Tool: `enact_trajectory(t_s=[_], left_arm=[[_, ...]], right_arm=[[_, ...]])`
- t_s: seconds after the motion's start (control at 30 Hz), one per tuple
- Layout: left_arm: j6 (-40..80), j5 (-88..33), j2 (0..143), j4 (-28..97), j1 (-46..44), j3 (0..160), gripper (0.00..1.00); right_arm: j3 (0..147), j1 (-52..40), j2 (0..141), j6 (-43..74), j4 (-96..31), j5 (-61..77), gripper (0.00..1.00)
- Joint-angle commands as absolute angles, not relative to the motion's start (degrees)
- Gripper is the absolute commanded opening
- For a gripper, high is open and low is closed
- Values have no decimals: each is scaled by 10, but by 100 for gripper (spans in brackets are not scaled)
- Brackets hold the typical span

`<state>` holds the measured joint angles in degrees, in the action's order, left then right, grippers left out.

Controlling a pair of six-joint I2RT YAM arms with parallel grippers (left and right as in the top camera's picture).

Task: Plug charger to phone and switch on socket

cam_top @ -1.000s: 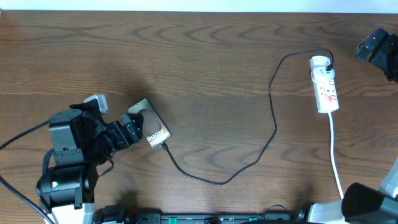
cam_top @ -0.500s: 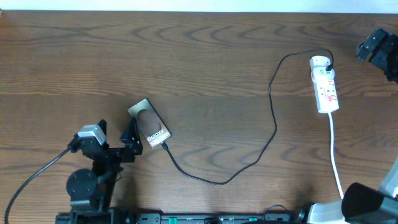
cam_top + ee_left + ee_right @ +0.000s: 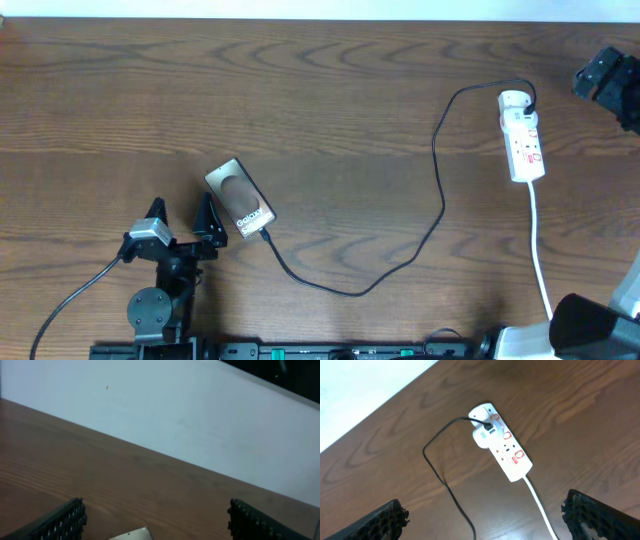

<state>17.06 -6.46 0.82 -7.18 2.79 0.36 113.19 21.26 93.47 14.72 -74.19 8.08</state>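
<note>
Two grippers stand wide, holding nothing. I see my left gripper (image 3: 181,210) just beside the phone (image 3: 240,199), lettered "Galaxy"; right gripper (image 3: 492,517) hovers to the right of the socket (image 3: 501,442). The charger (image 3: 440,200) runs from socket's rounded end to the phone's edge, tip touching it.

Phone (image 3: 240,199) left, socket (image 3: 522,147) far right, charger (image 3: 443,205) between.

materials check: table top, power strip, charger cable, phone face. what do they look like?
Table top: brown wood grain, satin sheen; solid wood or laminate, cannot tell.
Power strip: white moulded plastic by the look, smooth, rounded end.
Charger cable: thin, black, matte, lying in loose curves; likely rubber or PVC jacket.
Phone: light tan glossy face with a darker oval, probably glass or plastic.
</note>
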Motion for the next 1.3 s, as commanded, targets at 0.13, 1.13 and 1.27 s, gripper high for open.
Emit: enact_trajectory(t_s=[0.13,1.13,1.27], left_arm=[[157,-66,1,36,28,2,89],[157,-68,3,36,28,2,89],[157,-68,3,36,28,2,89]], right_arm=[[1134,213,931,154,-742,78,99],[1134,213,931,154,-742,78,99],[1131,213,916,150,-747,74,99]])
